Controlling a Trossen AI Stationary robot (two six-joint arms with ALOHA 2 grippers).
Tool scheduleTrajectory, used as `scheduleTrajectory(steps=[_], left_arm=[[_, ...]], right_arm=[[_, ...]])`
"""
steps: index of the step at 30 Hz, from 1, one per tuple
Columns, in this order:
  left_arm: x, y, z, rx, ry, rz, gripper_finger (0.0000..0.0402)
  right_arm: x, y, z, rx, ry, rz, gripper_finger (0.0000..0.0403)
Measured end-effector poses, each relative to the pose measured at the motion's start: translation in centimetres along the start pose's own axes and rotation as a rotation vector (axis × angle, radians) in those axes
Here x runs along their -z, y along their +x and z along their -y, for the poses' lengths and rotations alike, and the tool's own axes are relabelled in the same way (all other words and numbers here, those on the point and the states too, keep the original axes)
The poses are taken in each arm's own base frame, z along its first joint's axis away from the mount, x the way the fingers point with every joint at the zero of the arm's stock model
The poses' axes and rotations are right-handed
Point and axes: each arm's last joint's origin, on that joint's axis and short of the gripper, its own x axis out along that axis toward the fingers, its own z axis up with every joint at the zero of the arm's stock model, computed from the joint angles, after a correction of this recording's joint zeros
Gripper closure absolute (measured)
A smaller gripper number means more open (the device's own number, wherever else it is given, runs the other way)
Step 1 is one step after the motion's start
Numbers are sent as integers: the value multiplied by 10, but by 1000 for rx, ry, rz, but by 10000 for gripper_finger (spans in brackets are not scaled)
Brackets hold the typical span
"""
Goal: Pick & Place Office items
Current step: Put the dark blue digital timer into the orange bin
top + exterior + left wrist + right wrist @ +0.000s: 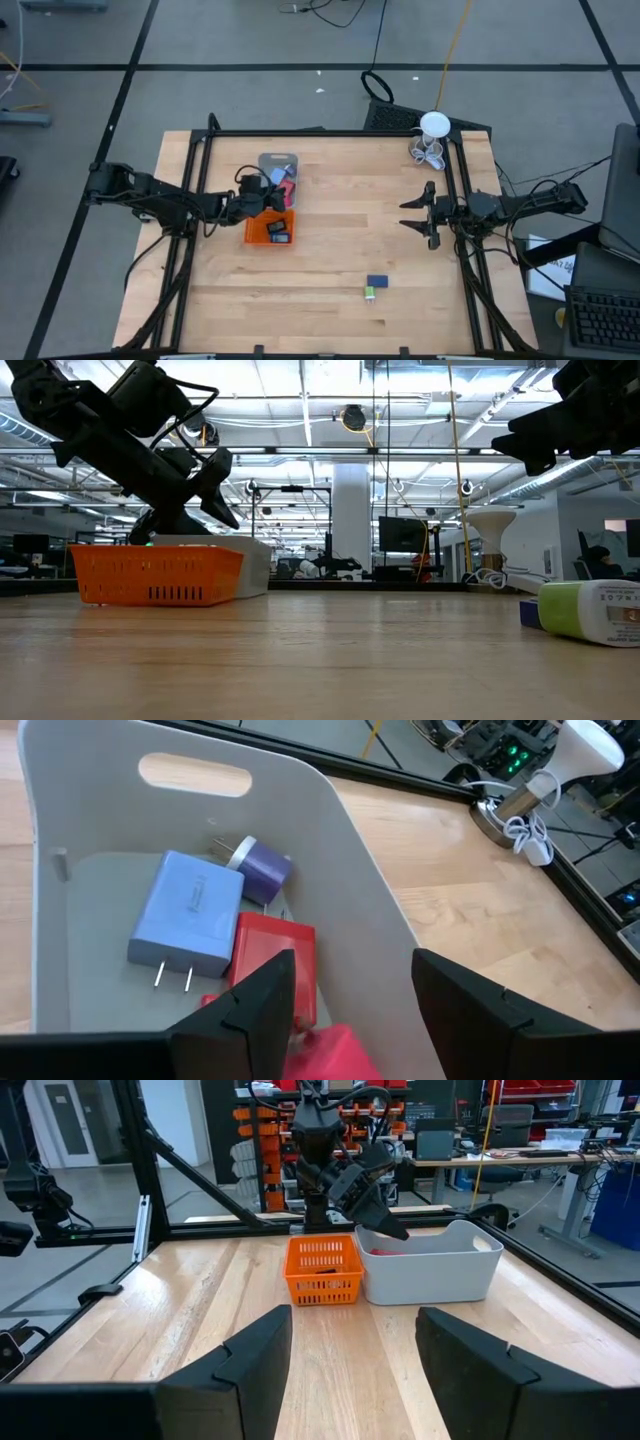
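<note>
Left gripper (pixel 272 192), jaws spread and empty, hovers over the grey tray (pixel 266 160); remaining office items (pixel 375 287) lie toward 5 o'clock on the tabletop (pixel 340 240), nearer the spread right gripper (pixel 412 214).

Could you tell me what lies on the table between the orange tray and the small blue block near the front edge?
Nothing: in the high view the stretch from the orange tray to the blue block is bare wood.
</note>
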Motion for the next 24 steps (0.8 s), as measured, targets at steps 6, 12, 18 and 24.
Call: scheduleTrajectory(steps=[6, 12, 18, 24], left_arm=[[-8, -2, 6, 77, 5, -8, 206], [-30, -18, 18, 269, 32, -3, 226], [-53, -43, 25, 444, 94, 40, 244], [-67, -62, 26, 585, 202, 65, 246]], right_arm=[[-1, 0, 0, -1, 4, 7, 200], [-3, 0, -1, -8, 12, 32, 199], [-5, 1, -3, -77, 87, 45, 199], [-11, 10, -13, -274, 124, 81, 198]])
